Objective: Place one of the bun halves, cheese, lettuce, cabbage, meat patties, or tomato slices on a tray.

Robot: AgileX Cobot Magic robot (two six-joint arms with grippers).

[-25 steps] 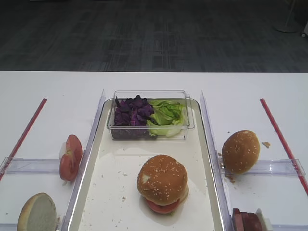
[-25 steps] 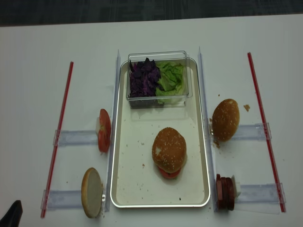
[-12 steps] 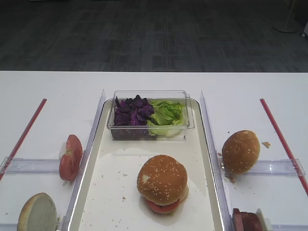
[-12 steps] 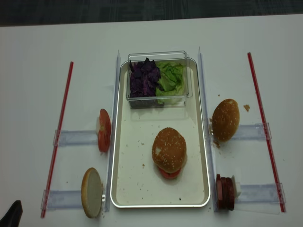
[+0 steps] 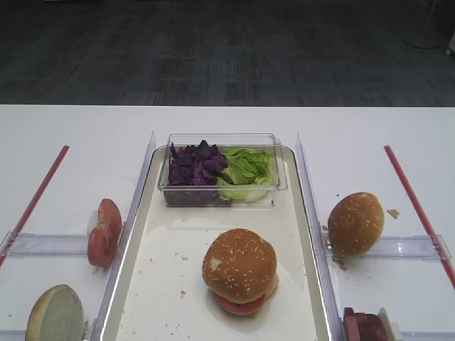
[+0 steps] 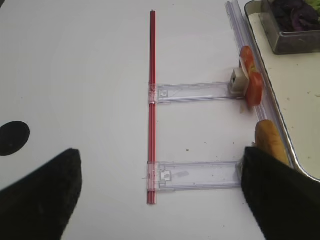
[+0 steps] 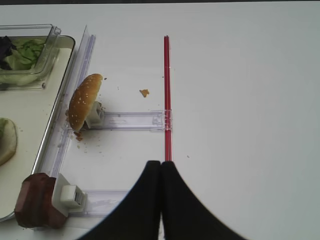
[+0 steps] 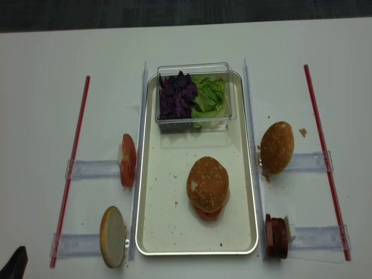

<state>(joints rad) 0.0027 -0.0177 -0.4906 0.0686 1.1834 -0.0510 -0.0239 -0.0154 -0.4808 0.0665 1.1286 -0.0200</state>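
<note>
A sesame bun half with a pale patch (image 5: 240, 264) sits on the cream tray (image 5: 178, 234), on top of a red slice (image 5: 238, 305). Cabbage (image 5: 195, 165) and lettuce (image 5: 247, 169) fill a clear box at the tray's far end. Tomato slices (image 5: 104, 231) stand left of the tray and meat patties (image 7: 35, 200) stand to its right. My right gripper (image 7: 160, 165) is shut and empty over bare table, right of the patties. My left gripper (image 6: 161, 155) hangs open above a clear holder, left of the tray. No cheese is in view.
A second sesame bun (image 5: 355, 223) leans on a clear holder (image 7: 130, 120) right of the tray. A bun half with a pale cut face (image 5: 55, 315) stands at the front left. Red strips (image 5: 414, 202) (image 6: 152, 100) run along both sides. Crumbs speckle the tray.
</note>
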